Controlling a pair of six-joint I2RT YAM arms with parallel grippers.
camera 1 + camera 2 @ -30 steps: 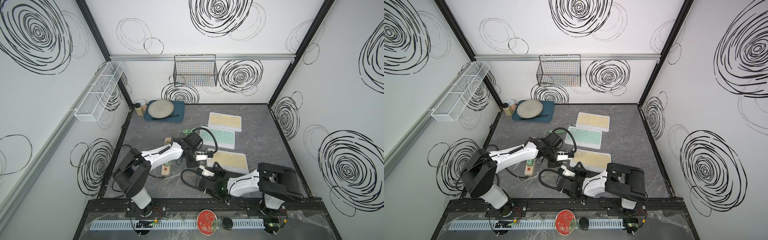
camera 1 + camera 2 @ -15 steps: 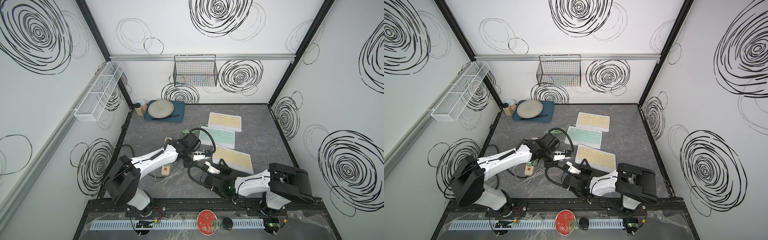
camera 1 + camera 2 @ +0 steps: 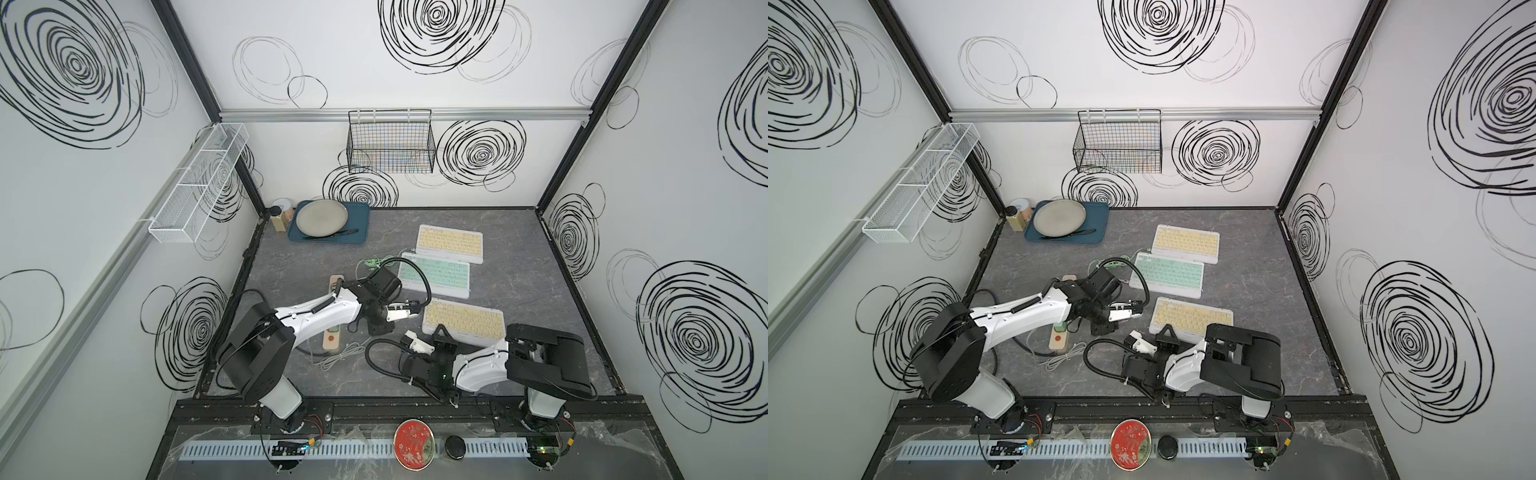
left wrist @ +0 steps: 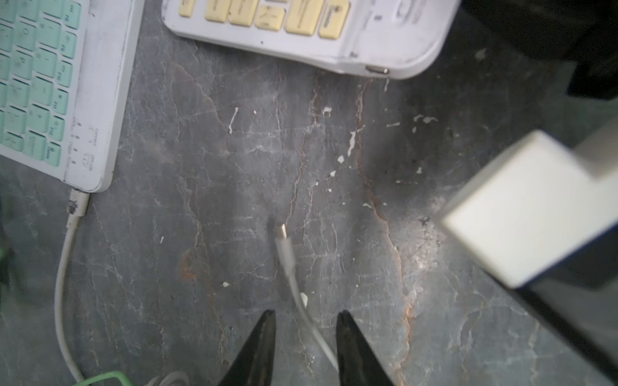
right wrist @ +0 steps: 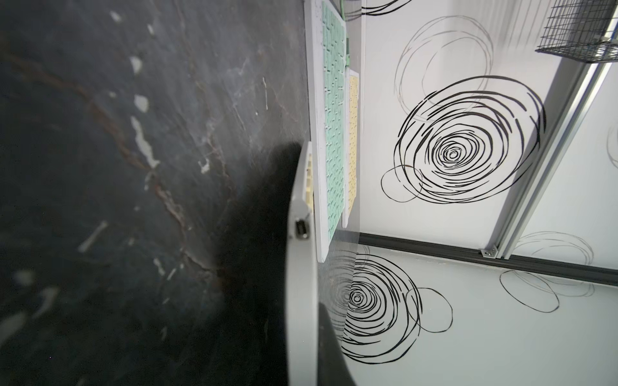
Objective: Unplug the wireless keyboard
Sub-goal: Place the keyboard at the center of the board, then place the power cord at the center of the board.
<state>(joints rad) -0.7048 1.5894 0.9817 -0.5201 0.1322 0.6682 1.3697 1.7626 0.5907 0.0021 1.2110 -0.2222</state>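
The near yellow wireless keyboard (image 3: 463, 322) (image 3: 1192, 318) lies at the front of the table. My right gripper (image 3: 440, 334) (image 5: 301, 334) is shut on its front edge. The keyboard's charging port (image 4: 376, 70) (image 5: 302, 230) is bare. The white cable (image 4: 291, 264) lies loose on the table, its plug (image 4: 283, 232) a short way from that port. My left gripper (image 4: 306, 314) (image 3: 409, 309) hovers open over the cable, which runs between its black fingertips (image 4: 267, 317) without being pinched.
A green keyboard (image 3: 434, 274) (image 4: 40, 83) sits behind, with a second white cable plugged into its corner (image 4: 78, 200). Another yellow keyboard (image 3: 451, 243) lies further back. A power strip (image 3: 332, 332) is under the left arm. A blue tray (image 3: 361, 220) with a plate stands back left.
My left gripper's jaws have opened and let go of the cable, whose plug now rests on the table. The right gripper has stayed shut on the keyboard.
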